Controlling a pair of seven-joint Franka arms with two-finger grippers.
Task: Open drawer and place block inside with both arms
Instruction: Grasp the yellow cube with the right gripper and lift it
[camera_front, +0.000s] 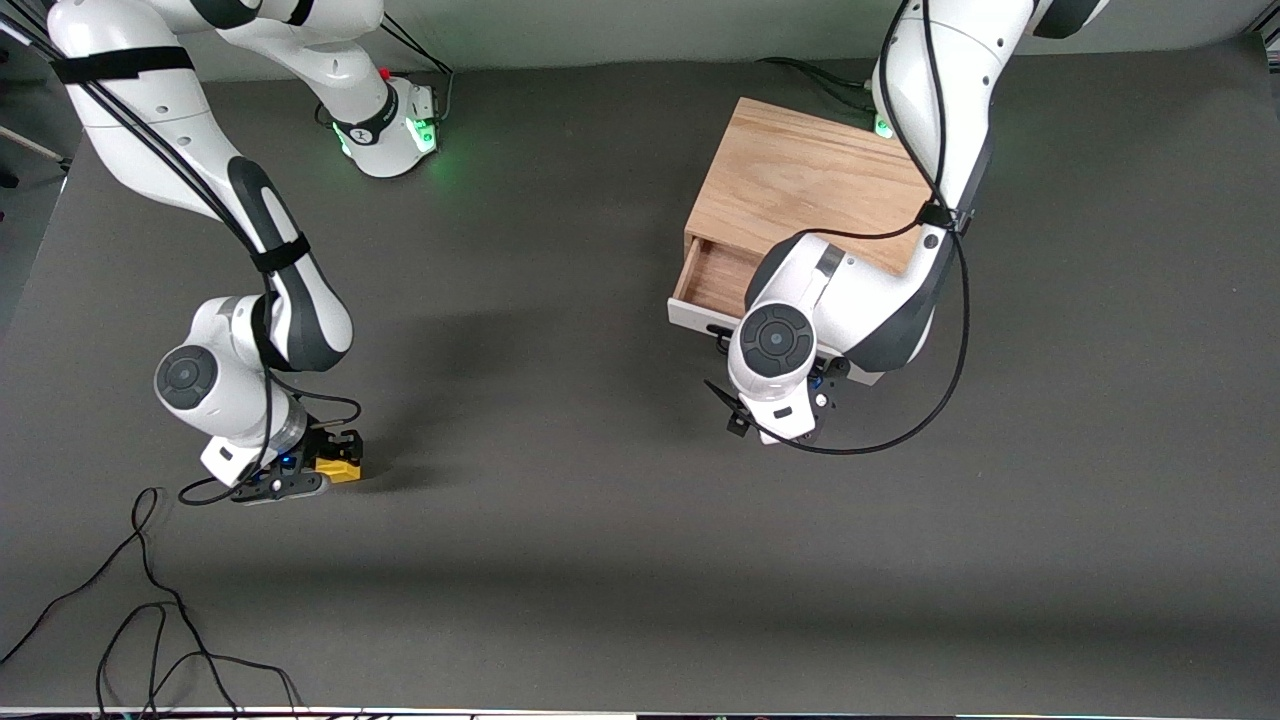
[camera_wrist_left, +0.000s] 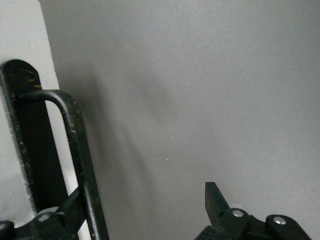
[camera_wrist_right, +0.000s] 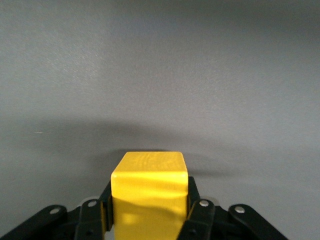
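The yellow block (camera_front: 342, 468) sits low at the table near the right arm's end, and I cannot tell if it is lifted. My right gripper (camera_front: 335, 462) is shut on it; in the right wrist view the fingers (camera_wrist_right: 196, 210) press both sides of the block (camera_wrist_right: 149, 192). The drawer (camera_front: 712, 278) stands partly pulled out of the wooden cabinet (camera_front: 800, 180), white front panel (camera_front: 688, 316) toward the camera. My left gripper (camera_front: 790, 385) is over the panel, mostly hidden under its wrist. In the left wrist view it (camera_wrist_left: 145, 200) is open, the black bar handle (camera_wrist_left: 80, 150) beside one finger.
Loose black cables (camera_front: 150, 620) lie on the table at the near corner by the right arm's end. The right arm's base (camera_front: 385, 125) stands at the back. The left arm's cable (camera_front: 940, 400) hangs in a loop beside the cabinet.
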